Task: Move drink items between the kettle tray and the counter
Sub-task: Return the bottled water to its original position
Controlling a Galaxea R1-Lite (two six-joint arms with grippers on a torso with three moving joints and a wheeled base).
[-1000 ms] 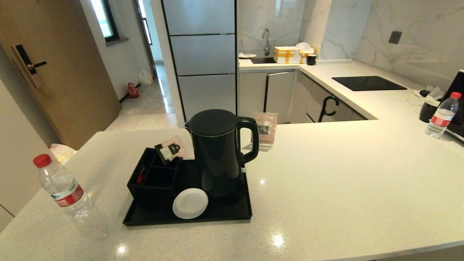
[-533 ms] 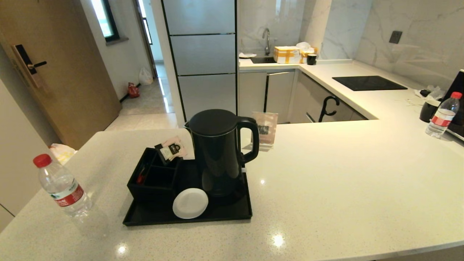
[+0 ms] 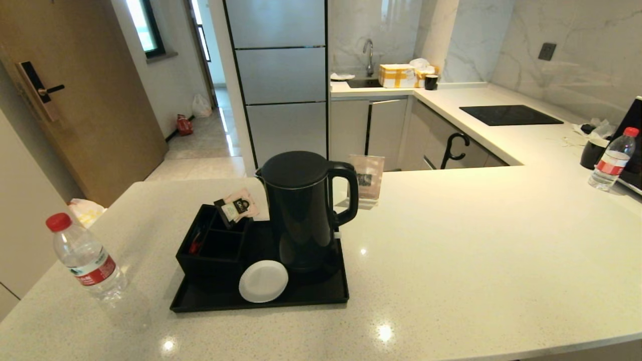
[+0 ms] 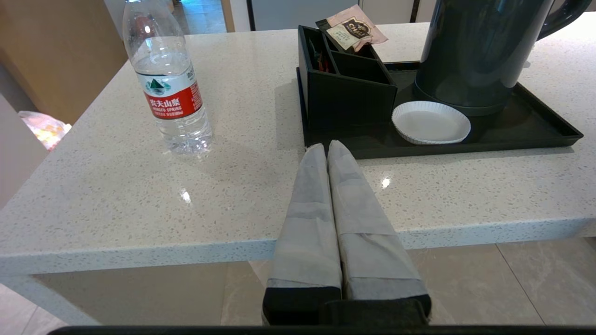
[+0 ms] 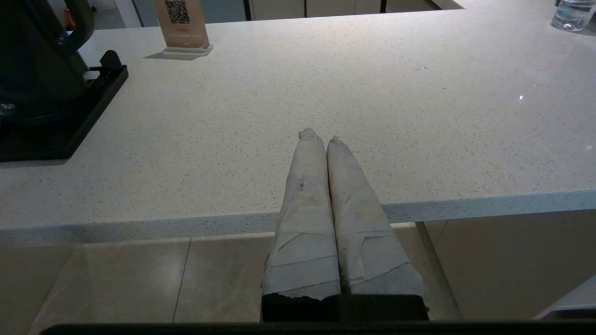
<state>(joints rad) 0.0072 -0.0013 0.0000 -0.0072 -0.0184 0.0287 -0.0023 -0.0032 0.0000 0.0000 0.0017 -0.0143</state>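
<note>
Tabletop (image 3: 451, 240): pale speckled stone, glossy. The kettle tray (image 3: 321, 296) lies flat on it, left of centre in the head view. On the tray, the black kettle (image 3: 301, 210) stands upright on its base at the tray's 1 o'clock corner, handle turned toward 3 o'clock. The divided box (image 3: 213, 248) occupies the 9 to 11 o'clock part, sachets (image 3: 238, 206) sticking out of its far compartment. The white disc (image 3: 263, 281) lies at 6 o'clock, just beside the box and the kettle's foot.

One water bottle (image 3: 85, 260) stands upright on the tabletop at 9 o'clock from the tray, well apart from it, red cap on. A second bottle (image 3: 612, 160) stands far off at 2 o'clock, beside a small black mug (image 3: 593, 153). A card stand (image 3: 367, 178) sits at 1 o'clock behind the kettle.

Left claw (image 4: 326, 145): cloth-wrapped fingers pressed together, holding nothing, lying over the near edge of the tabletop (no arm shows in the head view). Seen from it, the tray's near rim sits at 12 o'clock, the near bottle at 10 o'clock, the kettle at 1 o'clock.

Right claw (image 5: 321, 136): fingers likewise pressed together, empty, over the near edge and bare stone. The kettle and tray corner lie at 10 o'clock from it, well apart.
</note>
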